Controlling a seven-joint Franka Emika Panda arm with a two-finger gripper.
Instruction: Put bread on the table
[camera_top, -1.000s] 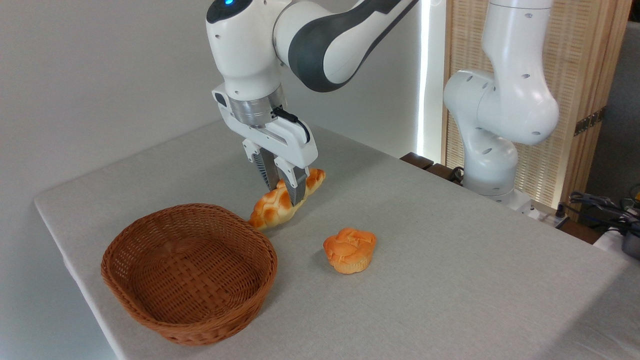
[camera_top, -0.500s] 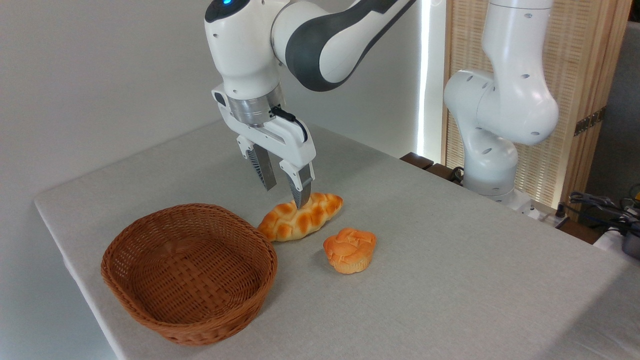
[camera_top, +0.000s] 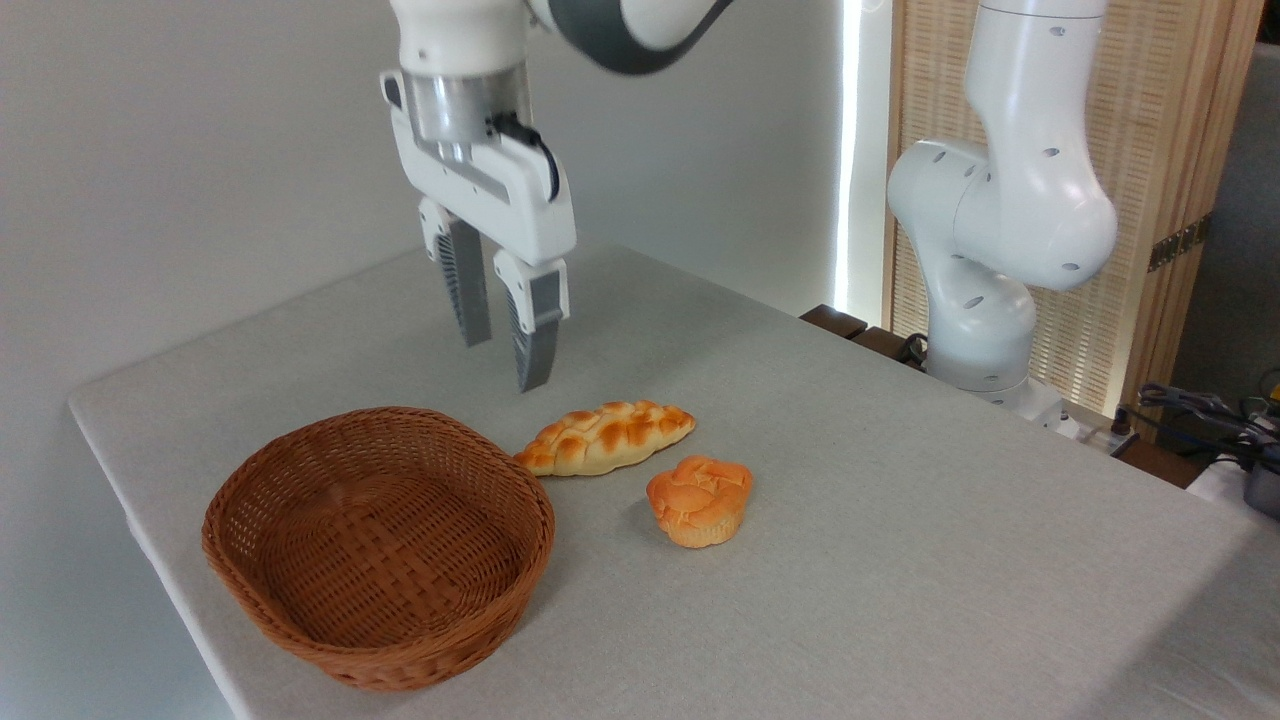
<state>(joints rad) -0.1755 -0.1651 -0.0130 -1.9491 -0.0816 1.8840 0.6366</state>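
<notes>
On table (camera_top: 900, 560), beside basket (camera_top: 380, 545) rim: bread (camera_top: 606, 438) flat, golden-brown braid, pale grooves, pointed ends. No legible writing anywhere. Gripper (camera_top: 505, 365) above, fingers spread, empty. Muffin-shaped bun (camera_top: 699, 500) near.

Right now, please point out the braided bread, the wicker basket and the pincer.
braided bread (camera_top: 606, 438): fixed camera view, middle of its top crust.
wicker basket (camera_top: 300, 625): fixed camera view, front outer wall.
pincer (camera_top: 506, 362): fixed camera view, gap midway between its fingertips.

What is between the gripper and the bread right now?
Nothing. In the camera view the open gripper hangs above the bread, which lies flat on the table; only empty air separates them.
</notes>
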